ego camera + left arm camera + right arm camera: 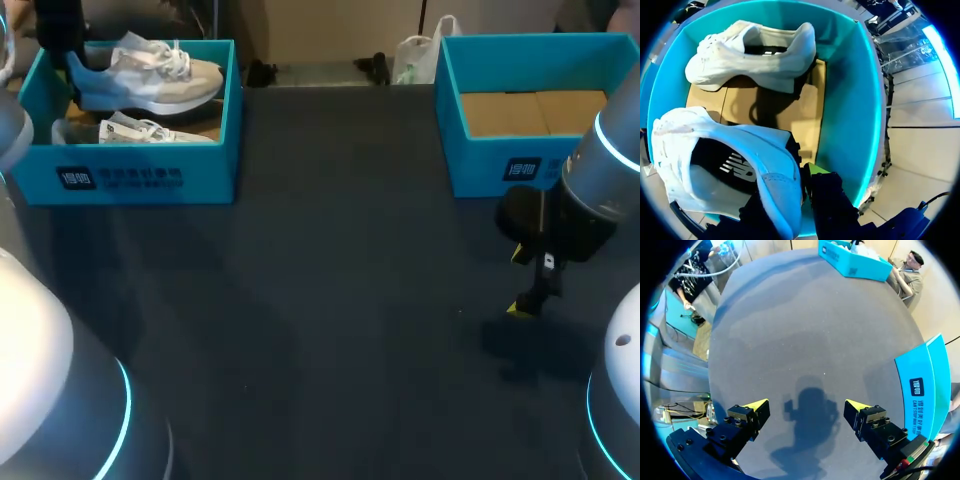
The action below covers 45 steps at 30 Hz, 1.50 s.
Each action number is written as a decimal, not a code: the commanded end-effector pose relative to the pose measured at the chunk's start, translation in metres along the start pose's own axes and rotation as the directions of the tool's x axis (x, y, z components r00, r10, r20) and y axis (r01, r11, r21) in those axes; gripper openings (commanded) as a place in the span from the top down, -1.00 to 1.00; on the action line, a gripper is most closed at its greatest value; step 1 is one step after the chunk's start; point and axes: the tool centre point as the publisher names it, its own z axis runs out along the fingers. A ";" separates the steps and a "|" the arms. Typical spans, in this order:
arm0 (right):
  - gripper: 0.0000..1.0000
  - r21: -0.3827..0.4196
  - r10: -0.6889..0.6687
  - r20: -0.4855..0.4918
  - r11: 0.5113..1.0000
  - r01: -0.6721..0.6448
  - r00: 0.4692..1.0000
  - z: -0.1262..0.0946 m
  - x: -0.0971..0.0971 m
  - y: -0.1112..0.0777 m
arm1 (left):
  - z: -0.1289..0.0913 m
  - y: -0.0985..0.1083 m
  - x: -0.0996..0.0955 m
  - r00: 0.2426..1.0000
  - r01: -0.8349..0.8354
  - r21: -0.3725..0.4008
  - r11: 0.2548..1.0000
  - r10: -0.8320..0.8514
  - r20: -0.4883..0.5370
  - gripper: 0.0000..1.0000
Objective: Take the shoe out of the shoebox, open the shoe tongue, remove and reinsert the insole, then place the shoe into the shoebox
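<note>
In the shoebox [852,105], the left pincer [790,186] clamps a shoe [715,150], that grip hidden from overhead; the right pincer [807,404] gapes.

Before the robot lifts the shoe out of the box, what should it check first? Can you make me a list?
1. Shoe within reach: the far shoe lies in the left shoebox with its heel at the left gripper: ok.
2. Firm hold on that heel: cannot tell, the shoe hides part of the gripper.
3. Nothing lying on it: the second shoe lies apart, at the near wall: ok.
4. Helper ready: the right gripper is open over the table: ok.
5. Right shoebox out of the way, at the table's far side: ok.
</note>
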 end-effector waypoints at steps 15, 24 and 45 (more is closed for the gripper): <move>-1.00 0.001 0.000 0.002 1.000 0.000 1.000 0.000 0.001 0.000 | 0.032 0.015 -0.005 0.998 -0.057 -0.005 0.998 0.057 -0.013 1.00; -1.00 0.001 0.000 0.002 1.000 0.000 1.000 0.000 0.001 0.000 | 0.044 0.016 -0.005 0.998 -0.056 0.012 0.998 0.056 -0.019 1.00; -1.00 0.001 0.000 0.002 1.000 0.000 1.000 0.000 0.001 0.000 | 0.034 0.010 -0.002 0.994 -0.088 0.041 0.995 0.085 0.064 -1.00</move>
